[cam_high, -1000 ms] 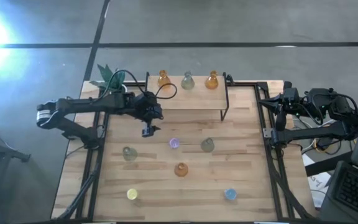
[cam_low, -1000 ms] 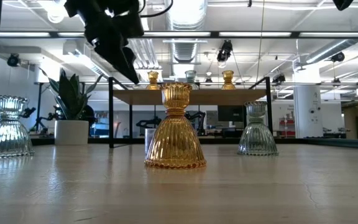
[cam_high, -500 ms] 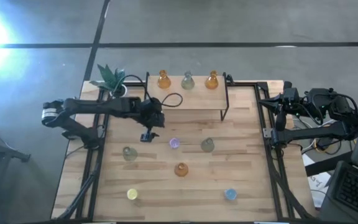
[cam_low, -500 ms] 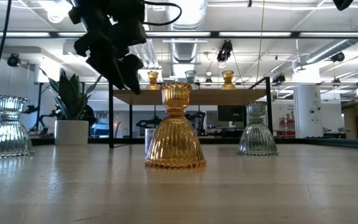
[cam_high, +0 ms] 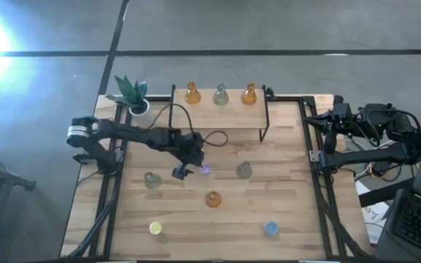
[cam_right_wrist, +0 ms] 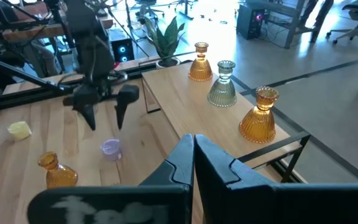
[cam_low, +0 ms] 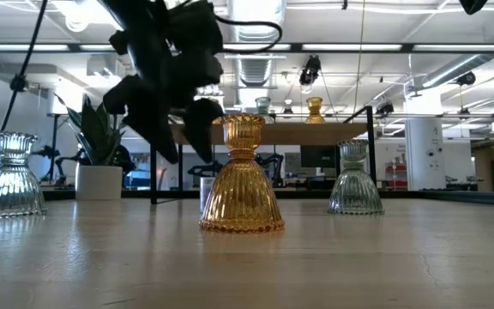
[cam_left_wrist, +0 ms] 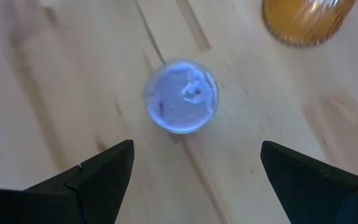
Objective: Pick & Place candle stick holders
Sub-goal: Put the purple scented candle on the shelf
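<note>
My left gripper [cam_high: 183, 172] is open and hovers above the table, pointing down, just left of a purple candle stick holder [cam_high: 205, 169]. In the left wrist view the purple holder [cam_left_wrist: 181, 96] stands on its base ahead of the open fingers, untouched. The gripper also shows in the low view [cam_low: 178, 129], above table height. Other holders stand on the table: grey [cam_high: 152, 180], grey-green [cam_high: 244, 170], amber [cam_high: 213, 198], yellow [cam_high: 155, 228] and blue [cam_high: 271, 228]. My right gripper [cam_right_wrist: 193, 152] is shut and empty at the table's right edge [cam_high: 320, 120].
A low shelf [cam_high: 218, 120] at the table's far edge carries an amber [cam_high: 192, 93], a grey-green [cam_high: 221, 95] and another amber holder [cam_high: 249, 93]. A potted plant [cam_high: 132, 91] stands at the far left corner. Bare wood lies between the holders on the table.
My left gripper has moved from near the shelf toward the table's near and right edges and downward, ending beside the purple holder. The holders have stayed where they were.
</note>
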You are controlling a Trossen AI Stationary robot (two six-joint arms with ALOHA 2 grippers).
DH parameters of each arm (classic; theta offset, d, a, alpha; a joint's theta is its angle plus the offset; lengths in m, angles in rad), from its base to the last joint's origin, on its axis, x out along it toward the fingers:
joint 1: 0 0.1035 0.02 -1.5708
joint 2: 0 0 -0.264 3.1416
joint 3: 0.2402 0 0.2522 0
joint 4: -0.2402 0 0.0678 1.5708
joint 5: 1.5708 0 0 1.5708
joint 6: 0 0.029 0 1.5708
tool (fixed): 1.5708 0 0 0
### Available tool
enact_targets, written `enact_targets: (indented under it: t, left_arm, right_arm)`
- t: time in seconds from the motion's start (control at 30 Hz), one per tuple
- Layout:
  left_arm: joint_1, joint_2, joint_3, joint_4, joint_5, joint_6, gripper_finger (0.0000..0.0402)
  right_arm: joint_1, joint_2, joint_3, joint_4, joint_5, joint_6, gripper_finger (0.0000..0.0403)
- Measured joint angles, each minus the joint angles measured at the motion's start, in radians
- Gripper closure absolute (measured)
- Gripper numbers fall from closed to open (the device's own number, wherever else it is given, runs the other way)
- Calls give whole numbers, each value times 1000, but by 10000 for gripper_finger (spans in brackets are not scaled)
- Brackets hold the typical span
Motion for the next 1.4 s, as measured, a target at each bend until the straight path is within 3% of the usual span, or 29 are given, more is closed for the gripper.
enact_targets:
  t: [0.57,1.4]
  left_arm:
    - [-16,114,0,175,3,52,46]
    - [-15,205,0,237,23,43,46]
  right_arm:
    - [0,0,0,0,0,0,394]
    - [0,0,0,0,0,0,394]
